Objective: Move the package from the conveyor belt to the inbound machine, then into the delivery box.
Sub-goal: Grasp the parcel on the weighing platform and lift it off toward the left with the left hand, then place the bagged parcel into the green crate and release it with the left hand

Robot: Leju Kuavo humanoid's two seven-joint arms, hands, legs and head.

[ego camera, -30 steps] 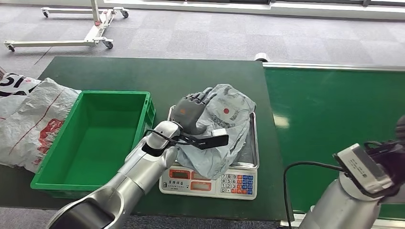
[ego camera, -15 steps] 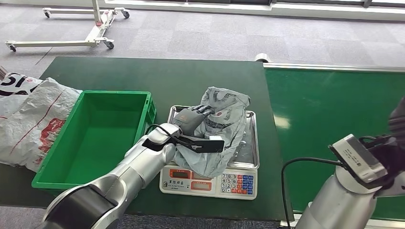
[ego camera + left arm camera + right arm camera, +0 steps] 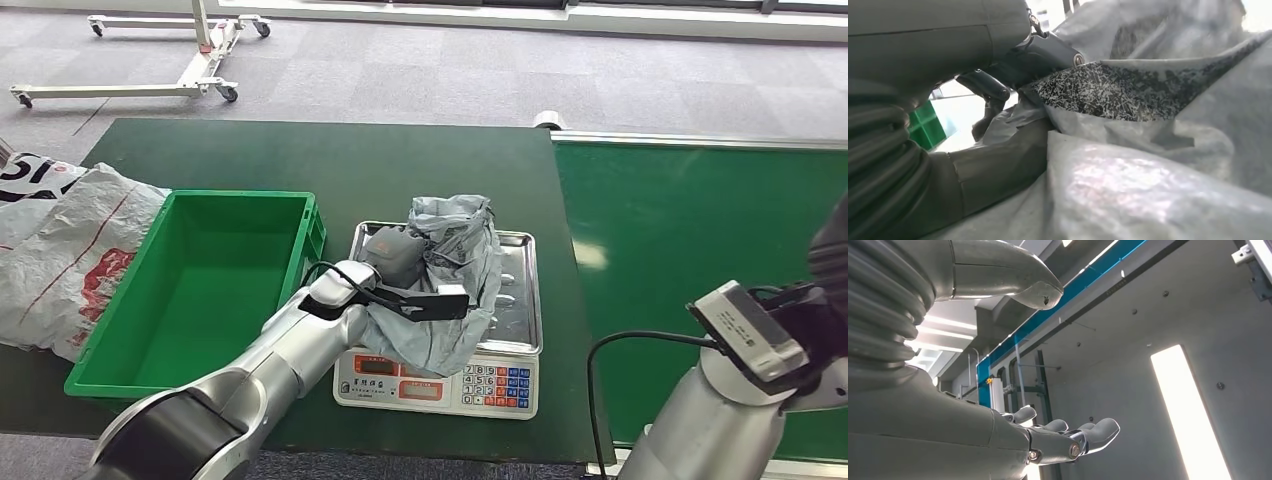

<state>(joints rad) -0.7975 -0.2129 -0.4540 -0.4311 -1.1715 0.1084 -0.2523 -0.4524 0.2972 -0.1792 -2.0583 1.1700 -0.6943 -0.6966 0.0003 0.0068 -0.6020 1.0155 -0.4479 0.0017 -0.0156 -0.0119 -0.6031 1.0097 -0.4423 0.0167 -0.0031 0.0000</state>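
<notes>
The grey plastic package (image 3: pixel 455 270) lies bunched up on the steel tray (image 3: pixel 520 300) of the inbound machine, a weighing scale with a keypad (image 3: pixel 495 380). My left hand (image 3: pixel 395 255) grips the package from its left side, the fingers buried in the folds. In the left wrist view the crumpled bag (image 3: pixel 1148 150) presses against my left hand (image 3: pixel 948 75), with dark fingers (image 3: pixel 985 87) hooked into the plastic. My right hand (image 3: pixel 1048 435) is raised at the right edge, its fingers held out, nothing in it. The green delivery box (image 3: pixel 200 290) stands just left of the scale.
The green conveyor belt (image 3: pixel 700 220) runs along the right of the dark green table (image 3: pixel 330 160). A white printed sack (image 3: pixel 60 250) lies left of the box. A wheeled white frame (image 3: pixel 190 60) stands on the carpet beyond the table.
My left hand's fingers have closed into the package, and the bag has bunched up narrower on the tray. The right arm has barely moved.
</notes>
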